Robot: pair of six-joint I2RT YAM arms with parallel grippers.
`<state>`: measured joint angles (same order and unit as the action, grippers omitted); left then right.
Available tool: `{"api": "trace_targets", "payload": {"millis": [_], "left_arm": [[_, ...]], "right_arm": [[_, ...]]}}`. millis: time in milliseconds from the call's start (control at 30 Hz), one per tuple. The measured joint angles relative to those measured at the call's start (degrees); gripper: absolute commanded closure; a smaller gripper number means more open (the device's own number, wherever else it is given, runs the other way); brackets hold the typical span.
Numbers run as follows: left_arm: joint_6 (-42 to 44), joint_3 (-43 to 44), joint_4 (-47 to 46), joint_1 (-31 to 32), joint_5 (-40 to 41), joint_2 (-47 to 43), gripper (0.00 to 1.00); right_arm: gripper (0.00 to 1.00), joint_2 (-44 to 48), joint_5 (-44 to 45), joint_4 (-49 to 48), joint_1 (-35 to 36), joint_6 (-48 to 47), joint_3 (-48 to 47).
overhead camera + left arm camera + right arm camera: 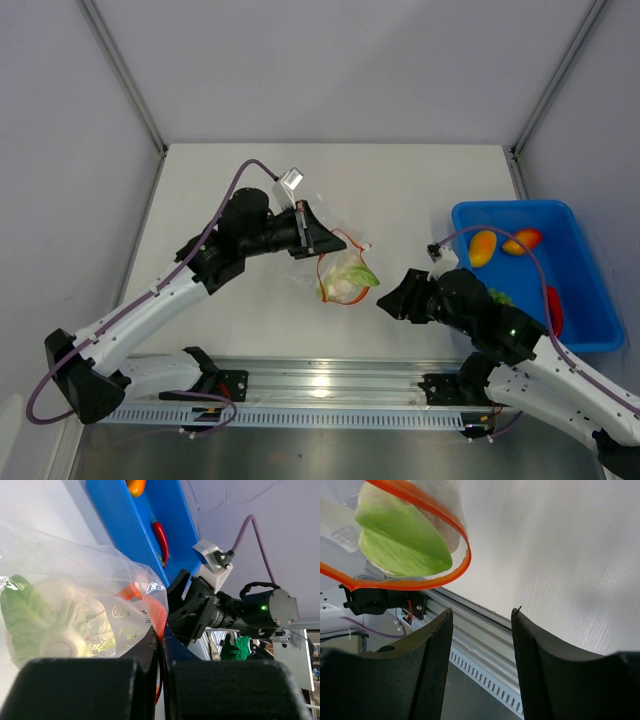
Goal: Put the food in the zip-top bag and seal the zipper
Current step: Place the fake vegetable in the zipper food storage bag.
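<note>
The clear zip-top bag (338, 268) hangs from my left gripper over mid-table with the white-and-pale-green vegetable (347, 280) inside. My left gripper (316, 238) is shut on the bag's orange-red zipper (159, 614) at the mouth edge; in the left wrist view the gripper (161, 636) pinches the strip, with the vegetable (47, 625) behind the plastic. My right gripper (386, 300) is open and empty just right of the bag. In the right wrist view the gripper (481, 613) sits below the open zipper loop (468, 552) and vegetable (400, 542). Orange-yellow fruit (483, 247), the green bunch (500, 296) and the red chili (555, 310) lie in the bin.
The blue plastic bin (580, 260) stands at the right edge of the table; it also shows in the left wrist view (130, 535). A metal rail (320, 385) runs along the near edge. Walls close in the table's left, back and right sides.
</note>
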<state>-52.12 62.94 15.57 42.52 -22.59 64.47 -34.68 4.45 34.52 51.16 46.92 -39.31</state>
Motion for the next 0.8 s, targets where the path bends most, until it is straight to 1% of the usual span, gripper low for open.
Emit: {"api": "trace_targets", "payload": {"millis": [233, 433, 800], "left_arm": [[-0.74, 0.0, -0.02, 0.0, 0.17, 0.02, 1.0], [-2.23, 0.0, -1.05, 0.0, -0.24, 0.02, 1.0], [-3.63, -0.61, -2.4, 0.0, -1.88, 0.02, 1.0]], "right_arm": [[0.57, -0.04, -1.99, -5.51, 0.0, 2.32, 4.15], [0.59, -0.68, -2.19, -12.35, 0.0, 4.46, 6.71], [0.63, -1.6, -0.46, -19.96, 0.0, 5.16, 9.79]]}}
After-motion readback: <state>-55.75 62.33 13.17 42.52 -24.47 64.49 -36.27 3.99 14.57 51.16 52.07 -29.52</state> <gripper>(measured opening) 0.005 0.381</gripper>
